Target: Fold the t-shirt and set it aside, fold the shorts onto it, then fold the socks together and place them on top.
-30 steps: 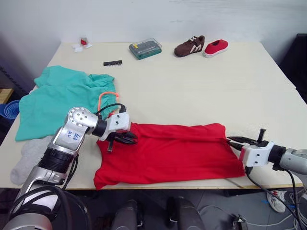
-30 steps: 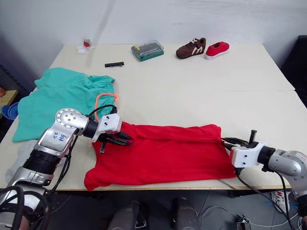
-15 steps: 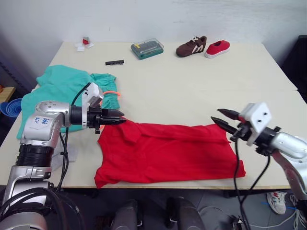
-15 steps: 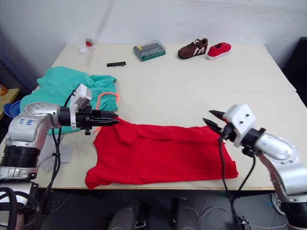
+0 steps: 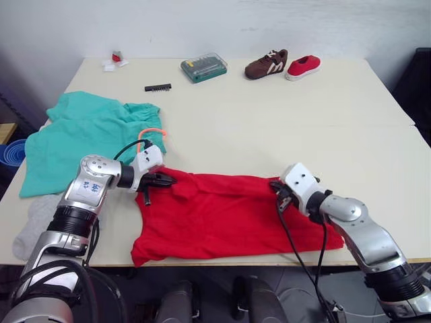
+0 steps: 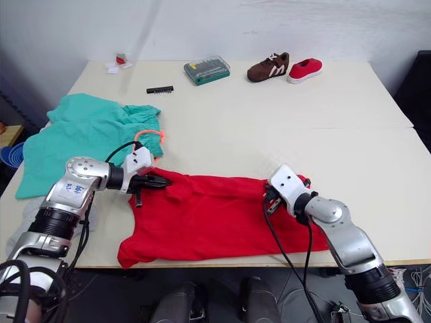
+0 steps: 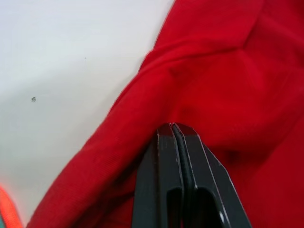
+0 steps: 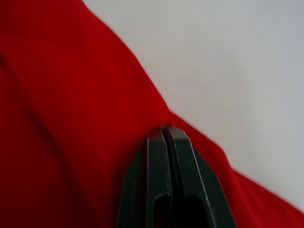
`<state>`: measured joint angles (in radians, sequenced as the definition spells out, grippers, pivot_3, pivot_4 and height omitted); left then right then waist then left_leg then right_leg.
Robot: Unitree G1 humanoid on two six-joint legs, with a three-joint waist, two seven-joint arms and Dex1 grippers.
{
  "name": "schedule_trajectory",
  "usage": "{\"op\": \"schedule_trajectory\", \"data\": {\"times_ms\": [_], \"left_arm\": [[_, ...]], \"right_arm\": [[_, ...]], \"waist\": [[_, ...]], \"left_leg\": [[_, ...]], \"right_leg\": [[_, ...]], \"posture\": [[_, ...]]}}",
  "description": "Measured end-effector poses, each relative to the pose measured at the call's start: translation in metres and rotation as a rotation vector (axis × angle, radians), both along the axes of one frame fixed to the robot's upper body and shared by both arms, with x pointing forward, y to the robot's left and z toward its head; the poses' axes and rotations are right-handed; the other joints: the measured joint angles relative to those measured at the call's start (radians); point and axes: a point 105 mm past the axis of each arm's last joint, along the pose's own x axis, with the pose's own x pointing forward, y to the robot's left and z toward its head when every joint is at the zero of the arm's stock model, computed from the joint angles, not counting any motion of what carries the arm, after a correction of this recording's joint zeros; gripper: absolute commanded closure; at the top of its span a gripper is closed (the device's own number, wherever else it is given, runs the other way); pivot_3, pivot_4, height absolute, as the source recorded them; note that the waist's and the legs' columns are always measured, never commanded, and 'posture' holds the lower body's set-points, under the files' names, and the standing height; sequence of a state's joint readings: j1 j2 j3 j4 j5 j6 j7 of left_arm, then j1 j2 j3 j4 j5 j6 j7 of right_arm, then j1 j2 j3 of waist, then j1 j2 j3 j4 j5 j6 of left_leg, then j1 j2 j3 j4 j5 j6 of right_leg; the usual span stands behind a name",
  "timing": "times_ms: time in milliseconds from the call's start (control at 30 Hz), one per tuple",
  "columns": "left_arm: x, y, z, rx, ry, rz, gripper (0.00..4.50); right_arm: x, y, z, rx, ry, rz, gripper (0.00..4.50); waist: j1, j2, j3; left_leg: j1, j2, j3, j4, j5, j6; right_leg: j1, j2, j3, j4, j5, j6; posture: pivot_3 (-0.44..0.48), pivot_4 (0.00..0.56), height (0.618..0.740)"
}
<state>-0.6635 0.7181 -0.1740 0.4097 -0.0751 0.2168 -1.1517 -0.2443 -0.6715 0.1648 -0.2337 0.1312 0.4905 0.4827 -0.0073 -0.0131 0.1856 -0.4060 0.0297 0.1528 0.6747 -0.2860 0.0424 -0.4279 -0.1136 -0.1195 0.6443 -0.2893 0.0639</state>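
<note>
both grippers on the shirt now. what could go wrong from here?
Left gripper and right gripper are each shut on a thin bit of the t-shirt's far edge, so either pinch may slip when lifted. The shirt's near hem lies at the table edge and could slide off. The shorts' orange drawstring lies close to the left gripper and might snag.

A wide stretch of bare table point(image 5: 283, 128) is left free beyond the t-shirt point(image 5: 229, 215), between it and the far row of tool case point(image 5: 203, 68), brown shoe point(image 5: 266, 64) and red shoe point(image 5: 302, 66). To the left of the t-shirt, passage is blocked by the shorts point(image 5: 87, 138) and the socks point(image 5: 34, 225).
</note>
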Motion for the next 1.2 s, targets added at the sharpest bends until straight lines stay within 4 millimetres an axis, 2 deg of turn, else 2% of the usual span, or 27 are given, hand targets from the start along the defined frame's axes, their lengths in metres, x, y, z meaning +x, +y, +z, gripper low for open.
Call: {"op": "schedule_trajectory", "data": {"times_ms": [233, 333, 400, 533, 567, 667, 733, 800, 867, 933, 1033, 1200], "left_arm": [[-0.020, 0.043, 0.000, 0.098, 0.034, 0.039, 4.47], [-0.026, 0.051, -0.001, 0.112, 0.047, 0.050, 4.47], [-0.027, 0.051, 0.000, 0.115, 0.048, 0.047, 4.47], [-0.028, 0.043, 0.002, 0.038, 0.101, 0.057, 4.47], [-0.028, 0.035, 0.005, -0.007, 0.118, 0.045, 4.47], [-0.024, -0.002, 0.036, -0.168, 0.118, -0.046, 4.47], [-0.018, -0.014, 0.054, -0.214, 0.082, -0.064, 4.47], [-0.008, -0.028, 0.060, -0.237, 0.045, -0.072, 4.47], [-0.002, -0.038, 0.048, -0.212, 0.055, -0.075, 4.47], [0.000, -0.041, 0.028, -0.165, 0.093, -0.067, 4.47], [0.004, -0.032, 0.002, -0.052, 0.103, -0.050, 4.47], [0.015, -0.028, 0.000, 0.014, 0.001, -0.045, 4.47]], "right_arm": [[-0.004, -0.054, -0.002, -0.071, -0.022, -0.197, 4.46], [-0.005, -0.076, -0.002, -0.068, -0.028, -0.283, 4.46], [-0.004, -0.084, 0.003, -0.020, -0.051, -0.324, 4.46], [-0.001, -0.073, 0.023, 0.165, -0.109, -0.306, 4.46], [0.000, -0.070, 0.029, 0.182, -0.124, -0.292, 4.46], [0.005, -0.057, 0.047, 0.211, -0.165, -0.237, 4.46], [0.007, -0.051, 0.047, 0.213, -0.161, -0.222, 4.46], [0.008, -0.040, 0.031, 0.197, -0.106, -0.196, 4.46], [0.008, -0.025, 0.015, 0.183, -0.049, -0.157, 4.46], [0.008, -0.020, 0.003, 0.159, -0.008, -0.144, 4.46], [0.013, -0.021, 0.001, 0.123, -0.011, -0.154, 4.46], [0.020, -0.036, -0.001, 0.074, -0.030, -0.222, 4.46]], "waist": [[0.001, -0.001, -0.001], [0.002, -0.001, -0.001], [0.003, -0.001, -0.001], [0.002, -0.001, -0.001], [0.002, -0.001, -0.001], [0.006, -0.003, 0.000], [0.005, -0.003, 0.000], [0.005, -0.003, 0.000], [0.003, -0.003, 0.000], [-0.004, -0.003, 0.000], [-0.015, -0.003, 0.000], [-0.015, -0.005, -0.001]], "left_leg": [[0.002, 0.000, 0.000, -0.002, 0.000, -0.001], [0.003, 0.000, 0.000, -0.004, 0.000, -0.001], [0.003, 0.000, 0.000, -0.005, 0.000, -0.001], [0.003, 0.000, 0.000, -0.007, 0.001, -0.002], [0.002, 0.000, 0.000, -0.007, 0.001, -0.002], [0.001, -0.001, -0.001, -0.006, 0.001, -0.002], [0.001, -0.001, 0.000, -0.006, 0.001, -0.002], [0.002, -0.001, 0.000, -0.006, 0.002, -0.002], [0.002, -0.001, 0.000, -0.006, 0.002, -0.002], [0.001, -0.001, 0.002, -0.007, 0.002, -0.002], [0.001, 0.000, 0.002, -0.007, 0.003, -0.003], [0.003, -0.001, 0.000, -0.007, 0.002, -0.002]], "right_leg": [[0.001, -0.001, 0.000, -0.001, 0.000, 0.000], [0.001, -0.001, 0.001, -0.001, 0.000, 0.000], [0.001, -0.001, 0.001, -0.001, 0.000, 0.000], [0.000, 0.000, 0.001, 0.000, 0.000, -0.001], [-0.001, 0.000, 0.000, 0.000, 0.000, -0.001], [0.000, 0.000, 0.000, -0.001, 0.000, 0.000], [0.000, 0.000, 0.000, -0.001, 0.000, 0.000], [0.000, 0.001, 0.000, -0.001, 0.000, 0.000], [0.000, 0.001, 0.000, -0.001, 0.000, 0.000], [-0.001, 0.002, 0.001, 0.000, 0.000, 0.000], [-0.001, 0.002, 0.001, -0.001, 0.000, 0.000], [0.001, 0.000, 0.000, -0.001, 0.000, 0.000]], "posture": [[0.000, 0.150, 0.740], [0.000, 0.150, 0.740], [0.000, 0.150, 0.740], [0.000, 0.150, 0.740], [0.000, 0.150, 0.740], [0.000, 0.150, 0.740], [0.000, 0.150, 0.740], [0.000, 0.150, 0.740], [0.000, 0.150, 0.740], [0.000, 0.150, 0.740], [0.000, 0.150, 0.740], [0.000, 0.150, 0.740]]}}
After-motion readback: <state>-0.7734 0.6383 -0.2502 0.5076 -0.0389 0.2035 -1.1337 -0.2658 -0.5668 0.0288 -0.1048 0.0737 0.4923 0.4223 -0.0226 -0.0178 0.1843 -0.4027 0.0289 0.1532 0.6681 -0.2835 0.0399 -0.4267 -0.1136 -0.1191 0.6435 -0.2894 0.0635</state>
